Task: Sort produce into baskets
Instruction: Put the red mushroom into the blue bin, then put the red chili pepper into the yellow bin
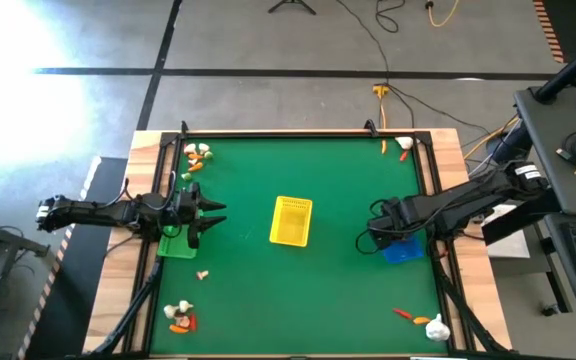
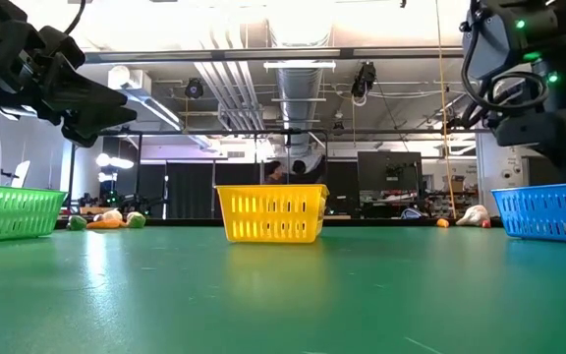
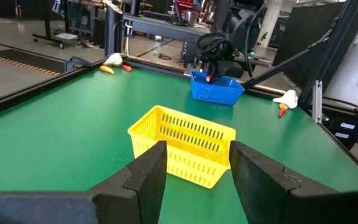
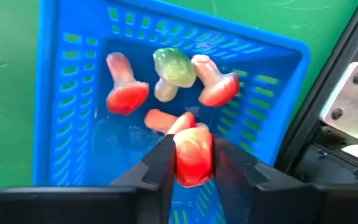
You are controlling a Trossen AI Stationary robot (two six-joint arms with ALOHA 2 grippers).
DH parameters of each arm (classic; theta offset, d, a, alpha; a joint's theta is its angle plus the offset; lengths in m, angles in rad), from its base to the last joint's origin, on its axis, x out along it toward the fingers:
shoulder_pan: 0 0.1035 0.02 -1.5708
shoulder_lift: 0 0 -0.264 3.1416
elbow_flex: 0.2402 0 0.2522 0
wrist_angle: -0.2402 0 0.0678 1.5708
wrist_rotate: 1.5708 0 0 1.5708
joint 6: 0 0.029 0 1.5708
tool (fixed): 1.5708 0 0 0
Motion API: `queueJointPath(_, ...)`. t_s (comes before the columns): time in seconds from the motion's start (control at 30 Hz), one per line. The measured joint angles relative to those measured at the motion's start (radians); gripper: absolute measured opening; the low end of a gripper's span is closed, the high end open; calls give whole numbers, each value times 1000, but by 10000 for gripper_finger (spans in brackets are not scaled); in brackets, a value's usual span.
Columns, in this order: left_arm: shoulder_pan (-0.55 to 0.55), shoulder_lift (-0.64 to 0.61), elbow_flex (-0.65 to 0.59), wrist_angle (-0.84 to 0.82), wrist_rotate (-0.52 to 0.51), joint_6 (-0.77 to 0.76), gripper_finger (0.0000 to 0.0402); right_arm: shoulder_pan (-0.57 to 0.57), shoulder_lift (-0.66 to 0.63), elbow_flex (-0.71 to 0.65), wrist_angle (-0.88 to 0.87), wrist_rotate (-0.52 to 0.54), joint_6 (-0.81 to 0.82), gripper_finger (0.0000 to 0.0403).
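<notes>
Right gripper (image 4: pixel 190 163) over the blue basket (image 4: pixel 61 93), fingers clamped on a red-and-white piece (image 4: pixel 193 155); several like pieces already lie inside

Left gripper (image 3: pixel 194 174) above the green basket (image 1: pixel 177 243), fingers apart, empty

Yellow basket (image 1: pixel 291 220) mid-table

Produce clusters remain at all four corners, so plenty left to sort

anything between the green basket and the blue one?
The yellow basket sits between the green basket and the blue basket; otherwise bare green mat. High view shows it, low view agrees.
</notes>
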Motion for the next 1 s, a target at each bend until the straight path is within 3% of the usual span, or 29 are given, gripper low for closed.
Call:
queueJointPath(0.17,0,0,0,0,0,0,158,0,-2,3,8,0,-2,155)
queueJointPath(0.3,0,0,0,0,0,0,158,0,-2,56,4,3,18,176)
queueJointPath(0.5,0,0,0,0,0,0,158,33,24,223,6,73,25,169)
queueJointPath(0.8,0,0,0,0,0,0,158,271,210,535,83,244,-160,144)
queueJointPath(0.9,0,0,0,0,0,0,158,357,307,602,135,230,-255,137)
queueJointPath(1.0,0,0,0,0,0,0,158,424,406,666,72,96,-288,132)
